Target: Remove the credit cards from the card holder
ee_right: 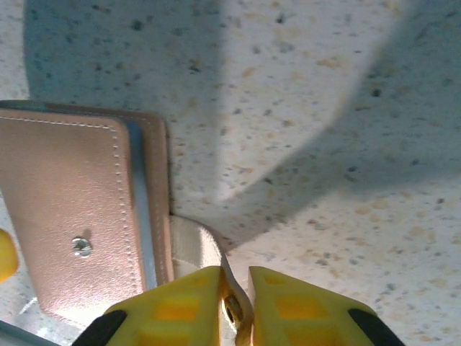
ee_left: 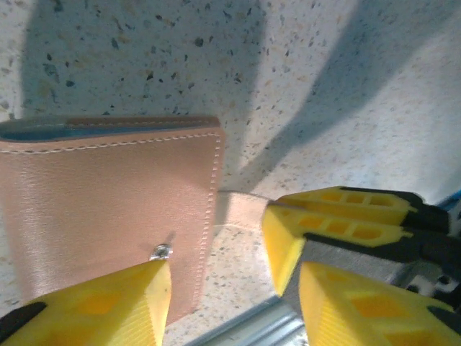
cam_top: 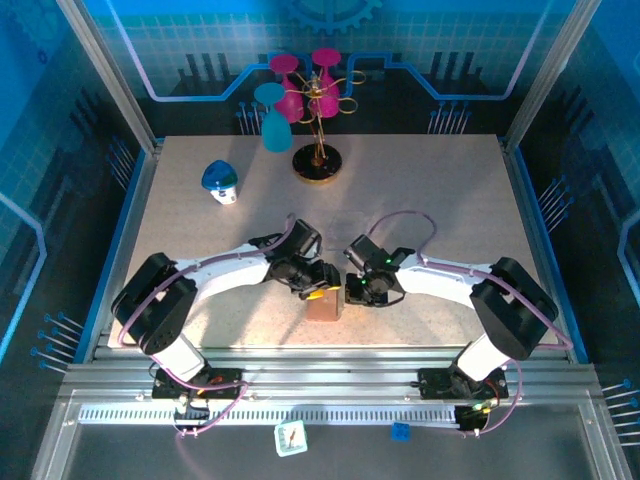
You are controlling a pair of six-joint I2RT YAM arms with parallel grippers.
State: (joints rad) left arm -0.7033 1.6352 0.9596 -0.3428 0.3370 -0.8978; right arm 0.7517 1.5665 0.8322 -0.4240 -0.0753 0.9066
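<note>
Blue-lit panels wall in a pale speckled table point(cam_top: 430, 210), with an aluminium rail point(cam_top: 320, 385) along its near edge. At the far side stands a cup tree point(cam_top: 318, 160) hung with pink cups point(cam_top: 325, 62) and a teal cup point(cam_top: 272, 125). Left of it sits a small blue-and-white object point(cam_top: 221, 182). Both are well apart from the arms. Below the rail lie a pale tile point(cam_top: 290, 438) and a small blue piece point(cam_top: 400, 431).

The card holder point(cam_top: 325, 303) lies flat near the table's near edge, between the two arms, folded closed with its salmon-brown side up. From above, both wrists crowd over it and hide its far end.

The left wrist view shows what the top view leaves unclear: the stitched face, a metal snap stud point(ee_left: 160, 251) and a blue-grey strip along the far edge. The left gripper point(ee_left: 232, 282) has its jaws released and spread wide. One finger point(ee_left: 101, 306) sits over the holder's near edge and the other is off to the side. Between them the right gripper point(ee_left: 272, 209) reaches in side-on at the closing strap point(ee_left: 241, 209).

The right wrist view looks straight down that grip. The jaws are closing on the strap's end with only a slit between them. The strap curves out from the holder's edge into the slit. A blue-grey inner layer shows between the brown leaves.
</note>
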